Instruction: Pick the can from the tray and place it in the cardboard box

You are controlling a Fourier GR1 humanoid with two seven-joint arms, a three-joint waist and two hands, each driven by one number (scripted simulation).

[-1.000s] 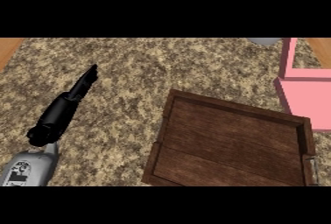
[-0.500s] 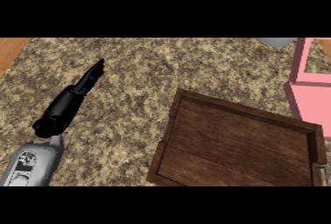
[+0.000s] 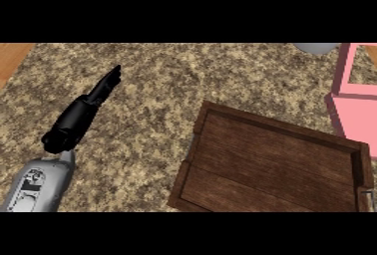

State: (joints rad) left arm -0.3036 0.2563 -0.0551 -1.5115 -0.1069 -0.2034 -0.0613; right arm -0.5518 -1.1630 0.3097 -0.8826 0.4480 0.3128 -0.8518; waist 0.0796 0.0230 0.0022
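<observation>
Left of the tray [image 3: 221,149], left hand [image 3: 95,97] open.

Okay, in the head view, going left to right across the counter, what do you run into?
Left hand, fingers straight and pointing away, then the wooden tray, then the pink box at the right edge. A grey object shows at the top, too cut off to identify. No can is visible.
</observation>
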